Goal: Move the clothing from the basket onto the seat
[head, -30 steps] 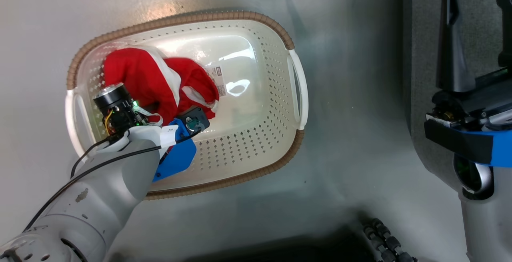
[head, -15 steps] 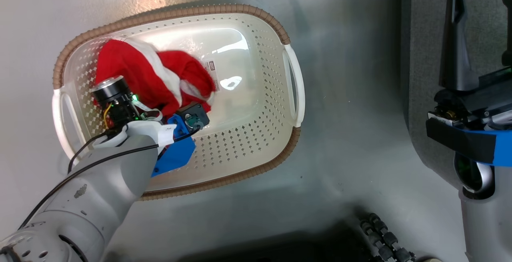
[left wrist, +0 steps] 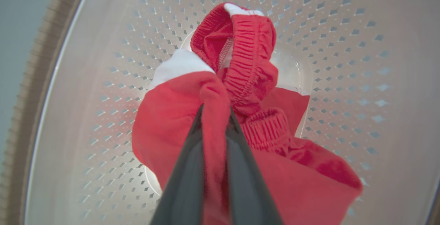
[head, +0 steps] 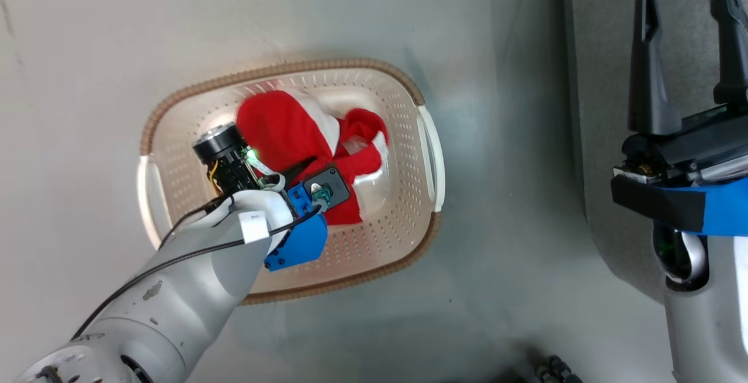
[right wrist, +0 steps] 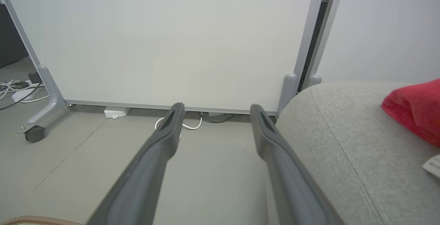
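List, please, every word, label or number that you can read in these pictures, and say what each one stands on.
No text here can be read.
White tag on the left forearm: too small to tell whether it carries print.
White label on the seat, just below a red garment: cut off by the picture's edge, print blurred.

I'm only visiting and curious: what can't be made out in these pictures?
- Head view: the left gripper's fingers, hidden under its own wrist.
- Left wrist view: the basket's floor, mostly covered by the clothing.
- Right wrist view: red cloth on the seat, cut off by the right edge.
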